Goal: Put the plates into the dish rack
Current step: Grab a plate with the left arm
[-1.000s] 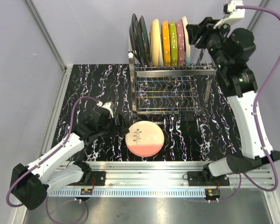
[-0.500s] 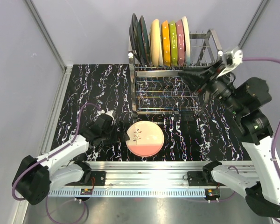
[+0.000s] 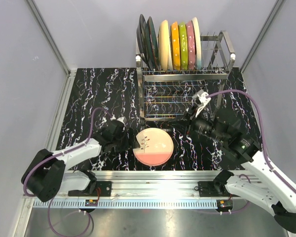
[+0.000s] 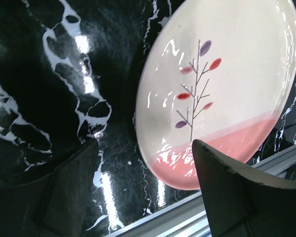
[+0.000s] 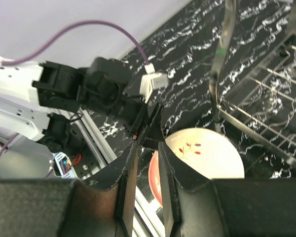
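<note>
A cream plate with a pink band and sprig point(image 3: 153, 146) lies flat on the black marbled table in front of the dish rack point(image 3: 183, 94). Several plates point(image 3: 168, 44) stand upright in the rack's back row. My left gripper point(image 3: 133, 143) is open and low at the plate's left rim. In the left wrist view the plate point(image 4: 217, 84) lies ahead, its pink edge between my spread fingers point(image 4: 237, 192). My right gripper point(image 3: 184, 120) hovers just right of the plate, empty, jaws nearly together. The right wrist view shows the plate point(image 5: 207, 153) beyond its fingertips point(image 5: 170, 163).
The rack's chrome end post point(image 5: 218, 74) and lower wire tier point(image 5: 271, 103) stand close on the right gripper's right. The aluminium rail point(image 3: 158, 175) runs along the table's near edge just in front of the plate. Grey walls enclose the table.
My right arm swung down from the rack's top right to the table in front of the rack, pointing at the plate. My left gripper moved down at the plate's rim.
</note>
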Robot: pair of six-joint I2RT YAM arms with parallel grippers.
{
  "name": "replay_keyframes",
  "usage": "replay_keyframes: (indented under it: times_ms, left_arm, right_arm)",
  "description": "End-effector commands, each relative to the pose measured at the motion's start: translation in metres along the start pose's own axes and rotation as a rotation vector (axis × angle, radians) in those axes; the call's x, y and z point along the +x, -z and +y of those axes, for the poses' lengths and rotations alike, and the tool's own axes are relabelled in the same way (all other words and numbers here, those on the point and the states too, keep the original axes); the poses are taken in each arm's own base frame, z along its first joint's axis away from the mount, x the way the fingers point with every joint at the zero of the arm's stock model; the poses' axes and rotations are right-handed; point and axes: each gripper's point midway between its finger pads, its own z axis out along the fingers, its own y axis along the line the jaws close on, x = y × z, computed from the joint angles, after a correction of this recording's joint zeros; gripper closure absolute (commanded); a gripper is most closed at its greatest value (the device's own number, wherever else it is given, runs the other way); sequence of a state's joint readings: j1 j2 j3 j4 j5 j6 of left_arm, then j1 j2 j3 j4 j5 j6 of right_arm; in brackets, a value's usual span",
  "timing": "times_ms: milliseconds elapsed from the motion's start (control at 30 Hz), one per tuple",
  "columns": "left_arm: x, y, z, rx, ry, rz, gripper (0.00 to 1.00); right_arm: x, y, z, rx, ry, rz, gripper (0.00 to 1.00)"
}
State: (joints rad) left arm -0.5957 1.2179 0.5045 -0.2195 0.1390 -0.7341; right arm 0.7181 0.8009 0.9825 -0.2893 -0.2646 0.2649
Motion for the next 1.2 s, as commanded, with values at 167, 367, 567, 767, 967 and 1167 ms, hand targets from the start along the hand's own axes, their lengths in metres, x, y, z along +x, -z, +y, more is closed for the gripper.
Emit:
replay_keyframes:
  times_ms: [167,367,567,767,967,1167]
  left_arm:
    - [-0.004,-0.013,-0.008,0.006,-0.012,0.012,0.29]
    - [-0.001,-0.017,-0.008,0.01,-0.011,0.019,0.52]
    - [0.004,-0.022,-0.002,-0.011,-0.004,0.034,0.76]
    - [0.003,-0.019,-0.001,-0.021,0.002,0.023,1.0]
    - [-0.009,-0.006,-0.005,-0.039,-0.003,-0.008,1.0]
    - [-0.024,0.015,-0.017,-0.024,-0.006,-0.063,1.0]
  right_arm:
    - [0.041,-0.006,-0.013,0.083,-0.068,0.041,0.72]
    - [0.101,-0.013,-0.024,0.143,-0.133,0.12,0.74]
    - [0.14,-0.016,-0.031,0.201,-0.137,0.196,0.74]
    - [0.176,-0.029,-0.028,0.223,-0.101,0.295,0.68]
    - [0.195,-0.043,-0.012,0.231,-0.005,0.348,0.49]
    - [0.208,-0.062,0.005,0.256,0.102,0.373,0.32]
